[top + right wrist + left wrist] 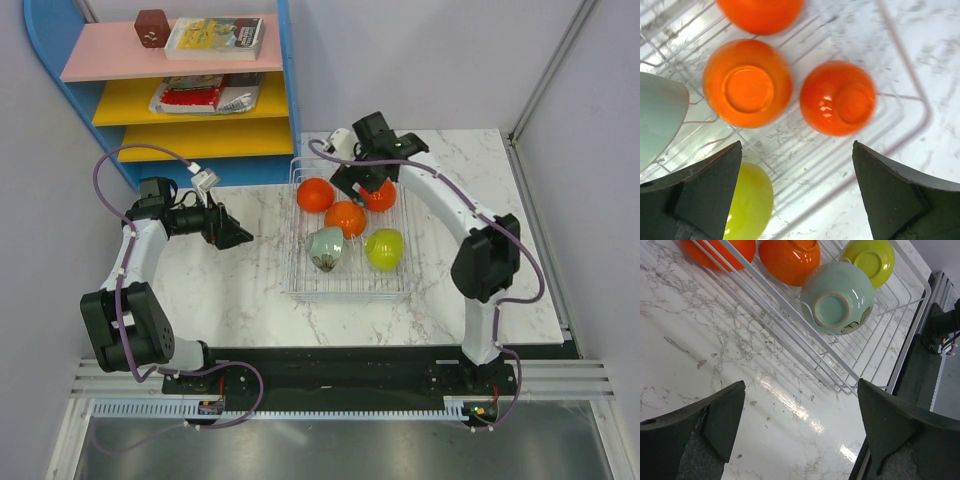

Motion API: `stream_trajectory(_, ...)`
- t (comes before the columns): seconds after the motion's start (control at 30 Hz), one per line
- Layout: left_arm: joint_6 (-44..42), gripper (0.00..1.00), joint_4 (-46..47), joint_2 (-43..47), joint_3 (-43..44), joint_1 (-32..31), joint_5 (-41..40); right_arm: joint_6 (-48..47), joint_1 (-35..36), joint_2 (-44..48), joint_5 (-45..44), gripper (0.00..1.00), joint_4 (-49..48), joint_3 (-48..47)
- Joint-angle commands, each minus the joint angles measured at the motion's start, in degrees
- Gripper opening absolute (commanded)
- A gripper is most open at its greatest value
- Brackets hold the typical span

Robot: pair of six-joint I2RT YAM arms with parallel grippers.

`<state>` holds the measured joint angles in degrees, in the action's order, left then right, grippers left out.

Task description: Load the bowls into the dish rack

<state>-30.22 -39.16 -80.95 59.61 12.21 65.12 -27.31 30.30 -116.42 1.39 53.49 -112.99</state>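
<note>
The wire dish rack (345, 292) stands on the marble table at centre. In it are three orange bowls (315, 195) (346, 218) (381, 195), a pale green bowl (326, 248) and a yellow-green bowl (384, 249). My left gripper (238, 236) is open and empty, well above the bare table left of the rack; its view shows the rack (910, 325) and the pale green bowl (837, 297) ahead. My right gripper (355, 183) is open and empty above the rack's far end, over two orange bowls (747, 82) (837, 97) lying bottom up.
A blue shelf unit (285, 90) with pink and yellow shelves stands at the back left, holding books (215, 38) and a brown cube (151, 27). Grey walls close the sides. A black rail (330, 365) runs along the near table edge.
</note>
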Motion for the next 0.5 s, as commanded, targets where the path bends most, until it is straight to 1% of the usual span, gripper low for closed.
stream_trajectory(0.0, -3.0, 1.0, -0.4, 1.1, 0.0, 0.4, 1.3, 7.3, -2.7, 16.4, 1.3, 0.98, -10.1, 8.4)
stream_trajectory(0.07, -3.1, 1.0, -0.5, 1.5, -0.2, 0.4, 1.3, 7.8, -3.9, 21.1, 2.1, 0.98, -13.7, 12.4)
stream_trajectory(0.1, -3.3, 1.0, -0.4, 1.8, -0.2, 0.4, 1.5, 8.3, -4.4, 25.3, 3.2, 0.98, -14.3, 15.2)
stream_trajectory(0.17, -3.4, 1.0, -0.4, 2.7, -0.5, 0.4, 1.7, 9.0, -6.1, 29.2, 4.9, 0.98, -14.5, 17.1)
stream_trajectory(0.2, -3.4, 1.0, -0.5, 2.9, -0.5, 0.4, 1.6, 9.5, -6.7, 33.2, 6.2, 0.98, -14.4, 19.2)
stream_trajectory(0.27, -3.5, 1.0, -0.5, 4.1, -0.6, 0.4, 1.5, 10.7, -8.1, 37.5, 7.7, 0.98, -13.9, 21.6)
stream_trajectory(0.3, -3.5, 1.0, -0.5, 4.7, -0.6, 0.4, 1.3, 10.7, -8.7, 42.3, 8.5, 0.98, -14.0, 24.7)
stream_trajectory(0.33, -3.8, 1.0, -0.5, 6.0, -1.1, 0.4, 1.1, 10.7, -9.5, 44.9, 11.6, 0.98, -14.4, 26.5)
stream_trajectory(0.37, -4.0, 1.0, -0.4, 6.9, -1.3, 0.5, 1.1, 11.0, -11.2, 50.2, 12.3, 0.98, -14.9, 28.5)
stream_trajectory(0.4, -4.1, 1.0, -0.4, 7.9, -1.5, 0.5, 1.1, 11.1, -11.6, 52.6, 12.6, 0.98, -15.4, 32.1)
stream_trajectory(0.43, -4.2, 1.0, -0.5, 8.8, -2.4, 0.7, 1.3, 11.1, -11.9, 55.0, 12.2, 0.98, -16.0, 33.7)
stream_trajectory(0.47, -4.6, 1.0, -0.5, 10.8, -2.7, 0.7, 1.3, 11.7, -11.9, 59.3, 11.7, 0.98, -16.5, 35.3)
